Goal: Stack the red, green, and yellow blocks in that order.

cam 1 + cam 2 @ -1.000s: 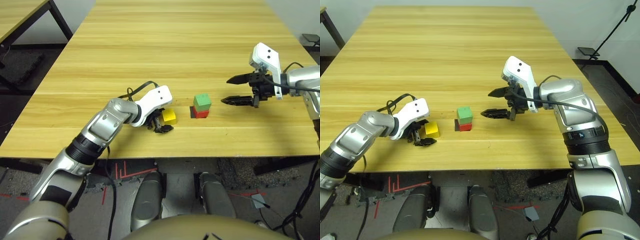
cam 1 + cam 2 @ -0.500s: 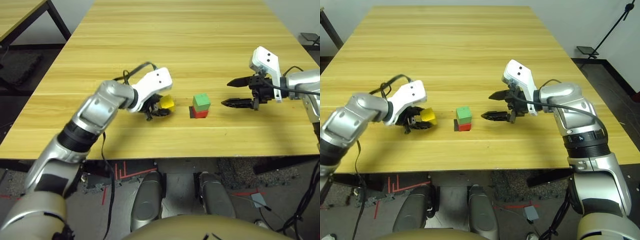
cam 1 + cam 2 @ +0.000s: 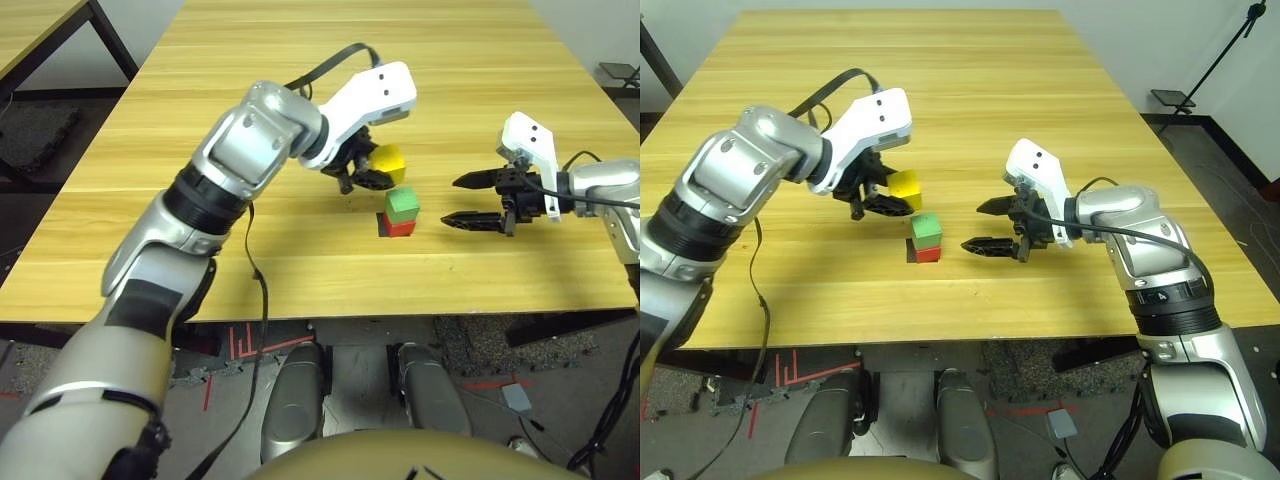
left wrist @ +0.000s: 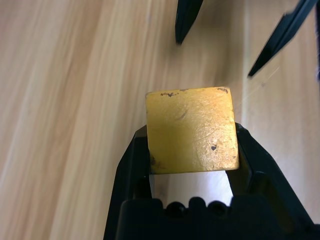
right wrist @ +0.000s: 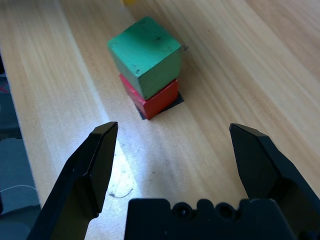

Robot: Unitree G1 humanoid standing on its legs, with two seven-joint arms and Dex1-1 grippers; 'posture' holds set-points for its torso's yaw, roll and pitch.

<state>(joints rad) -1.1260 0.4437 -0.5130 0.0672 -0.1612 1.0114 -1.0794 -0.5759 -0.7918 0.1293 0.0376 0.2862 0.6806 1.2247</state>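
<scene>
Black patch [image 5: 176, 101] mostly hidden under red block [image 5: 152, 97]; only corner and edge strip show. Red block's top covered by green block [image 5: 145, 55]. Yellow block [image 4: 191, 130] sides hidden by left gripper [image 4: 192, 150] fingers [image 4: 132, 170]. Right gripper [image 5: 175, 165] base cut off by frame edge.

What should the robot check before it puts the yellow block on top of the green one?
1. Yellow block held tight in left claw: ok.
2. Green block sits on red block: ok.
3. Green block's top is bare: ok.
4. Right claw open and apart from the stack: ok.
5. Yellow block directly over the green: not ok, it hangs behind and to the left.
6. Yellow block squared with the green: cannot tell.
</scene>
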